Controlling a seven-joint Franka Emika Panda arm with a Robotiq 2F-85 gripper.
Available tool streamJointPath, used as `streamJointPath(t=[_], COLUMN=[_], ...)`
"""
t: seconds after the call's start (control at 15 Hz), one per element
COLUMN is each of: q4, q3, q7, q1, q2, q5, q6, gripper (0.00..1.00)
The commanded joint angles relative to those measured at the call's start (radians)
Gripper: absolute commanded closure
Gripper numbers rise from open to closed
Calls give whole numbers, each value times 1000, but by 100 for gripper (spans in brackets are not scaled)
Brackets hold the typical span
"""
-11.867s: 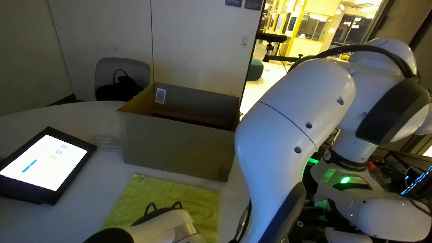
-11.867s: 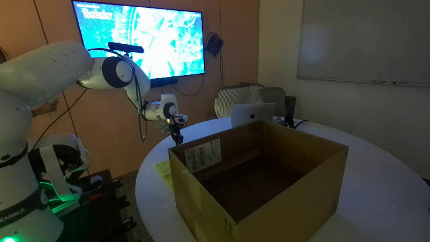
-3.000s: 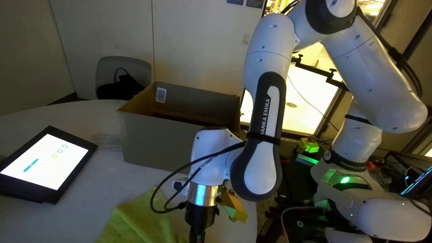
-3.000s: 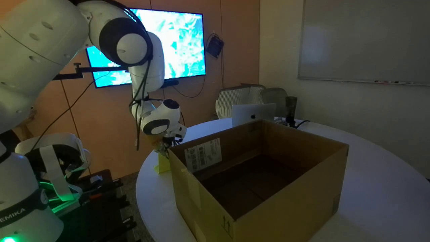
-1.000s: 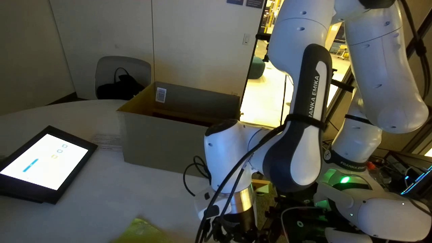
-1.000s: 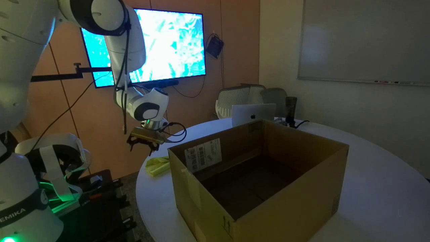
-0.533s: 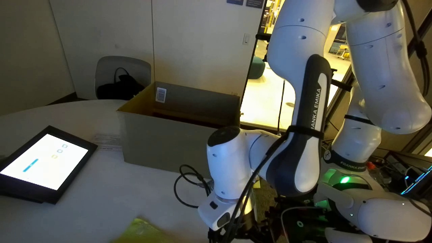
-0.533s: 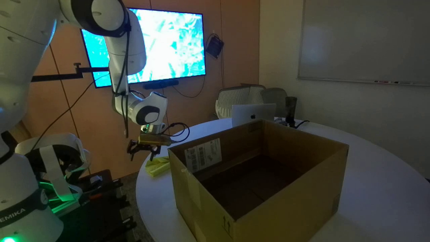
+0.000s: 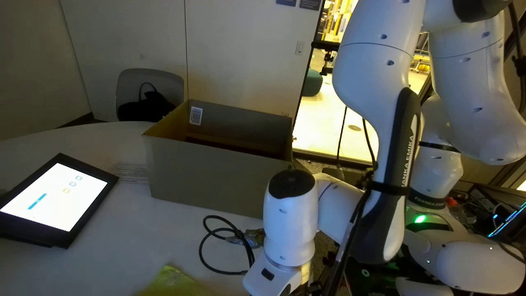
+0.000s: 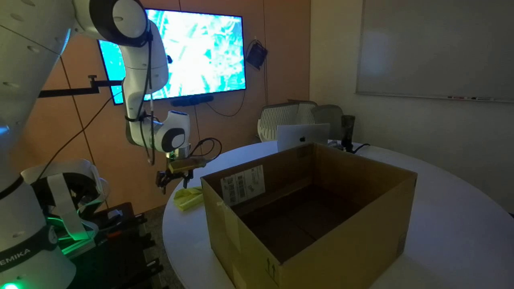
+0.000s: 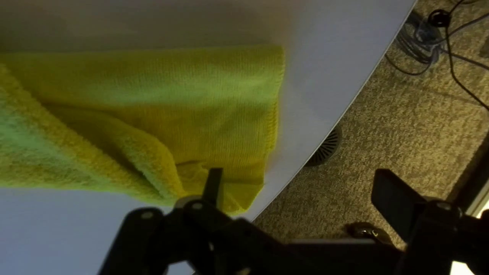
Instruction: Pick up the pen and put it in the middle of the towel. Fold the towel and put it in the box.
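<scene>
In the wrist view the yellow-green towel (image 11: 229,107) lies creased on the white table, part of it folded over itself at the left. It shows small in both exterior views, beside the cardboard box (image 10: 341,241); the box's upper side is uncovered and no towel is seen inside it. My gripper (image 11: 298,177) is open above the table's edge with nothing between its fingers. Its left finger overlaps the towel's near corner in the wrist view, while the right one is over the floor. Neither finger touches the cloth. The pen is out of view or hidden.
The table edge (image 11: 340,118) runs diagonally under my gripper, with carpet (image 11: 382,122) beyond it. A dark-framed tablet (image 9: 57,197) lies left of the box in an exterior view. A laptop (image 10: 303,136) stands behind the box.
Twelve seconds ago the towel lay flat; three seconds ago my gripper was down at it with the cloth raised. Now the towel lies folded, released. Over the last second my gripper has levelled out.
</scene>
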Motion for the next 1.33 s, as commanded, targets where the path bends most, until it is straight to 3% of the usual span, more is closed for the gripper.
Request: streamJointPath(t=[0.0,0.47,0.8,1.27], q4=[-38,-34,-19,-7], q3=[-84,-278,-432,-515], q7=[55,242,399,535], q1=[113,349,520,621], q2=[-36,-20,-2,20], q5=[-58,-163,-252,-337], q6=[111,244,268,247], gripper=[0,0,0,0])
